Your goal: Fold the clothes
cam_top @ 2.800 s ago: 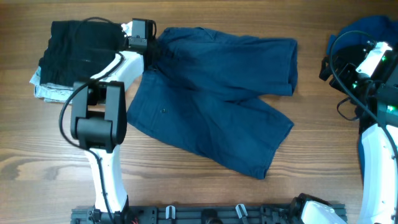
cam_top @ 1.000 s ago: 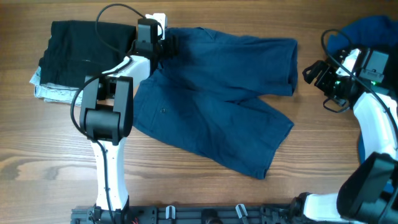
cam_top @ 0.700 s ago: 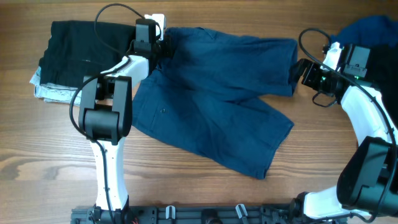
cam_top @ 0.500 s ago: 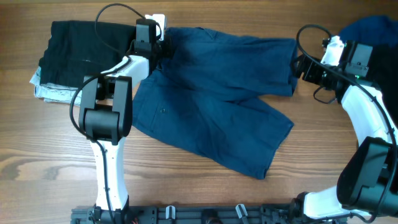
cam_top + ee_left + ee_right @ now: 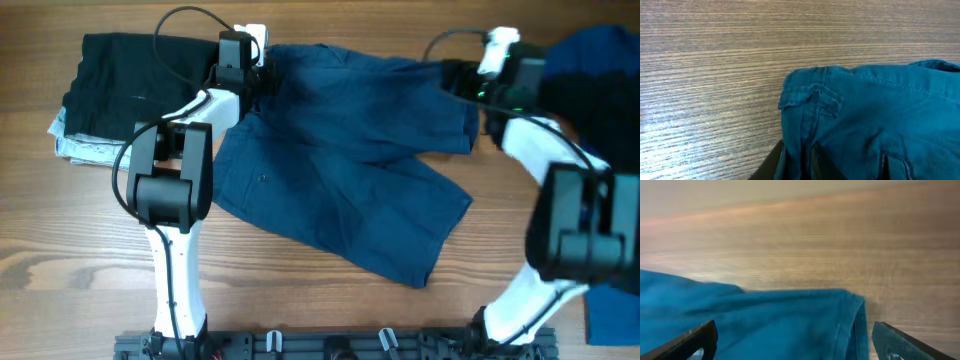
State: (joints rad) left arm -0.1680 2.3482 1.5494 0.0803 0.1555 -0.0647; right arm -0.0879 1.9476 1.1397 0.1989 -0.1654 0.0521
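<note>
From above, the navy shorts [image 5: 340,170] lie spread flat in the middle of the wooden surface [image 5: 330,310]. The left gripper [image 5: 262,72] sits at their upper left waistband corner and the right gripper [image 5: 455,78] at their upper right leg hem. A black garment [image 5: 130,80] lies left of the shorts on a pale patterned one [image 5: 75,148]; a royal blue garment [image 5: 600,50] lies to the right.

In the left wrist view, the waistband corner [image 5: 810,100] runs down between the jaws, which are slightly open around the cloth.

In the right wrist view, the jaws are spread wide, with the fingers [image 5: 700,340] on either side of the hem corner [image 5: 850,310].
</note>
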